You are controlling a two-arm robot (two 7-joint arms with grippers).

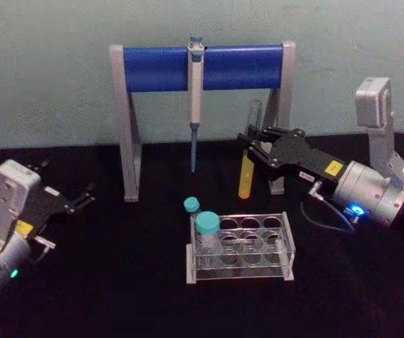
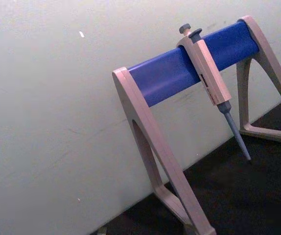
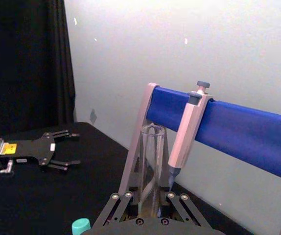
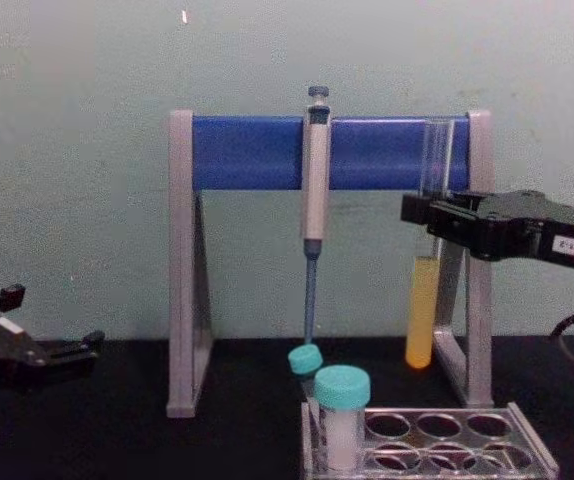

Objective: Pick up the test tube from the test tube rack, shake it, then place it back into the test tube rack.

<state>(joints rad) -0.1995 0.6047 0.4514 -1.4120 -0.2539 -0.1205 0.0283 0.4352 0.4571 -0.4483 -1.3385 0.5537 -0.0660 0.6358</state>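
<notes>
The test tube (image 1: 248, 165) is a long clear glass tube with yellow liquid in its lower part, held upright in the air above and behind the test tube rack (image 1: 286, 246). My right gripper (image 1: 250, 146) is shut on the tube's middle; in the chest view the test tube (image 4: 424, 310) hangs below the right gripper (image 4: 419, 210), clear of the test tube rack (image 4: 527, 462). The right wrist view shows the test tube's (image 3: 152, 161) open top between the fingers (image 3: 118, 203). My left gripper (image 1: 84, 197) rests open at the table's left, also seen as the left gripper (image 3: 71, 148).
A tall grey-and-blue pipette stand (image 1: 202, 67) stands behind the rack with a grey-blue pipette (image 1: 195, 105) hanging from it, close to the held tube. Two teal-capped white tubes (image 1: 207, 232) stand in the rack's left end. The table is black.
</notes>
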